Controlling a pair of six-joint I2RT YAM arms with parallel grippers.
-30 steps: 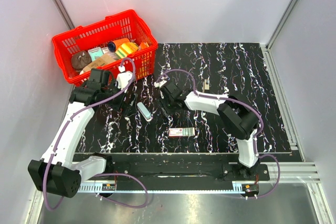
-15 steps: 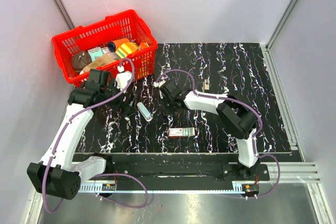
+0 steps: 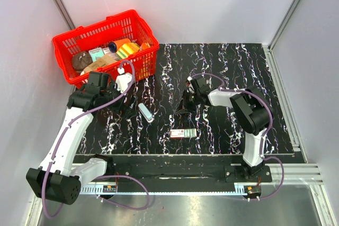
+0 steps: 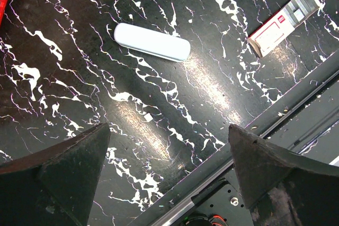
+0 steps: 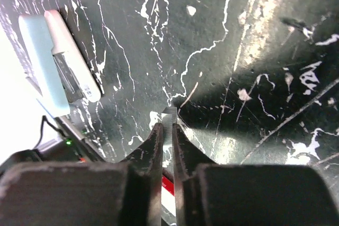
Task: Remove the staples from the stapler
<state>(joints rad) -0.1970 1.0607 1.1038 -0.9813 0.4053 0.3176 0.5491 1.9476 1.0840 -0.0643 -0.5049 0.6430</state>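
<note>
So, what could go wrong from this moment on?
The thin silver strip, seemingly staples, sits only at the tips of the right gripper; it may slip out or break apart. On the black white-veined mat loose staples would be hard to find. The small pale blue-grey stapler lies free near the open left gripper, so a bump could shift it.

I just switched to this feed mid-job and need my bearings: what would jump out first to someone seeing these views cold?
The bright red basket, packed with items by the far left corner of the black marbled mat, grabs the eye first. Next is the pale stapler, lying alone on the mat close to the open left gripper. The right gripper, nearer the middle, is pinched on a thin silver strip.
</note>
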